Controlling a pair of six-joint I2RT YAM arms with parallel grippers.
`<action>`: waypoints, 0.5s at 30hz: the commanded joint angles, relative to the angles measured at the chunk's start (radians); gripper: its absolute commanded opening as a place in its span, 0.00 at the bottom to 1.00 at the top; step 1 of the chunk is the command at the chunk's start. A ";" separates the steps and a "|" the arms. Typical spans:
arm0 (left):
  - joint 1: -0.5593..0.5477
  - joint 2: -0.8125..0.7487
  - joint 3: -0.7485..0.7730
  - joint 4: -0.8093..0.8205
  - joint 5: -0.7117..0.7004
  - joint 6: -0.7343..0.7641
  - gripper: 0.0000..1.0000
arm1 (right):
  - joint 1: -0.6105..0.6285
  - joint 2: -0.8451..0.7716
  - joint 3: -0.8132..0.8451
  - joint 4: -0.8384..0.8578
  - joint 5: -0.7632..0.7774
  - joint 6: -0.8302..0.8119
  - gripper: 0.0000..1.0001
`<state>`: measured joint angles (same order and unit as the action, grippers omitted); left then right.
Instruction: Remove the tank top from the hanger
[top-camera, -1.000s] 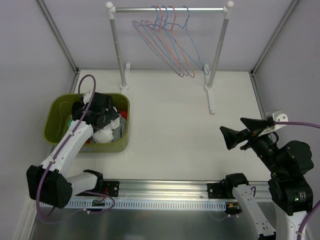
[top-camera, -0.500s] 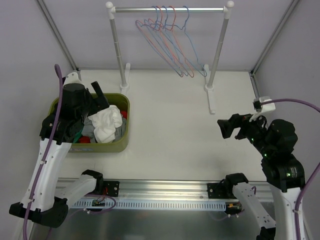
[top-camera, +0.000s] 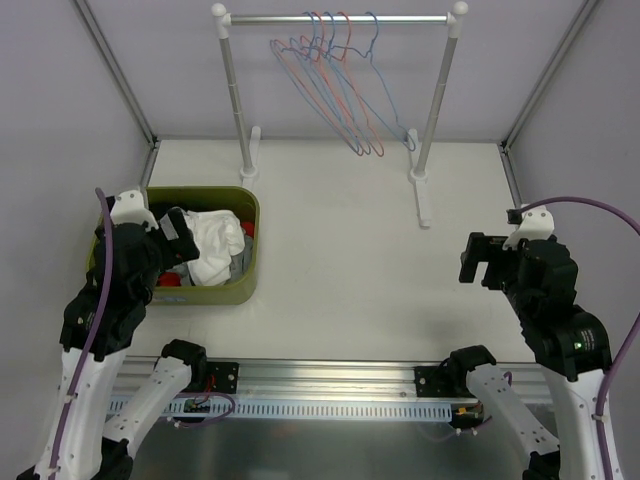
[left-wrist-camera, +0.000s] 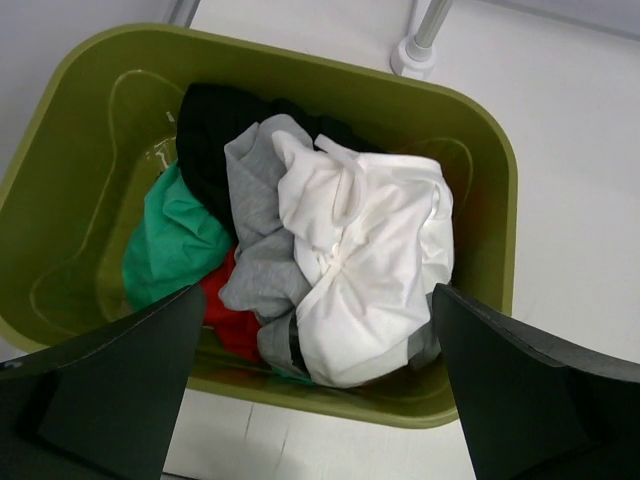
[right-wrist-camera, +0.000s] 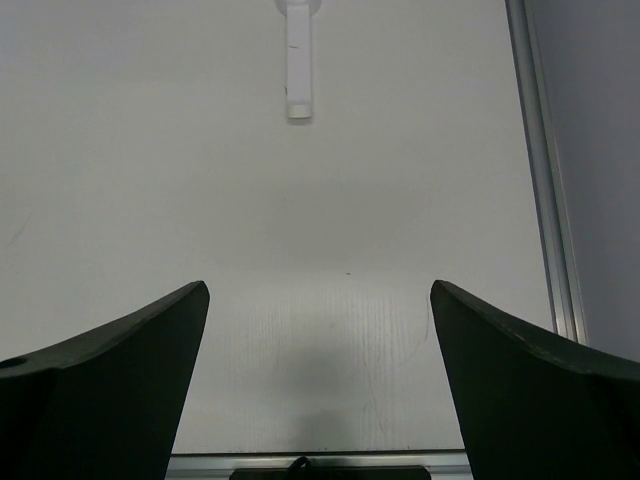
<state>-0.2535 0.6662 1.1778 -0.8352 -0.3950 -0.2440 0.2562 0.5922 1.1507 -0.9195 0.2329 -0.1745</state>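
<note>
The white tank top (left-wrist-camera: 372, 262) lies crumpled in the green bin (left-wrist-camera: 478, 140), on top of the pile and towards the bin's right side, with no hanger in it. Beside it in the bin are a grey garment (left-wrist-camera: 255, 230), a black garment (left-wrist-camera: 212, 135), a teal garment (left-wrist-camera: 172, 240) and a red garment (left-wrist-camera: 228, 318). The left gripper (left-wrist-camera: 315, 292) hangs above the bin's near edge, its fingers (left-wrist-camera: 140, 380) spread wide with nothing between them. The right gripper (right-wrist-camera: 318, 285) is well to the right of the bin, over the bare white table (right-wrist-camera: 200, 170), likewise spread and empty. Beyond the bin and to its right stands the clothes rack (top-camera: 335, 18), its wire hangers (top-camera: 345, 90) bare.
</note>
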 joint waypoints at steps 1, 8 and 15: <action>0.008 -0.103 -0.064 0.042 0.024 0.029 0.99 | 0.014 -0.018 -0.003 -0.048 0.082 -0.016 1.00; 0.008 -0.260 -0.178 0.051 0.070 0.011 0.99 | 0.014 -0.089 -0.029 -0.074 0.092 -0.019 1.00; 0.008 -0.347 -0.306 0.090 0.093 -0.012 0.99 | 0.017 -0.143 -0.046 -0.074 0.088 -0.023 0.99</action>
<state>-0.2535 0.3405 0.9066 -0.8028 -0.3378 -0.2428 0.2661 0.4557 1.1046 -1.0016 0.3027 -0.1783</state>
